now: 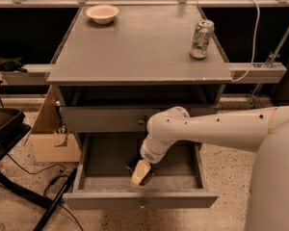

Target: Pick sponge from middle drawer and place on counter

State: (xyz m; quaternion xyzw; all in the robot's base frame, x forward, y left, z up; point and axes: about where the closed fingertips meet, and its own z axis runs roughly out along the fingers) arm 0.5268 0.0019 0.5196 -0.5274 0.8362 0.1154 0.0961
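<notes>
— What lies in the open middle drawer (106, 162)?
— The sponge (148, 177), with the gripper (140, 173) right at it; whether it grips, I cannot tell.
— And the counter (135, 47)?
— A bowl (102, 13) and a can (202, 38), well apart.

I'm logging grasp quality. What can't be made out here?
Camera view, sponge: mostly hidden by the gripper down in the middle drawer; grip unclear.
Camera view, drawer's right rear edge: covered by the arm.
Camera view, can: label too small to read.
</notes>
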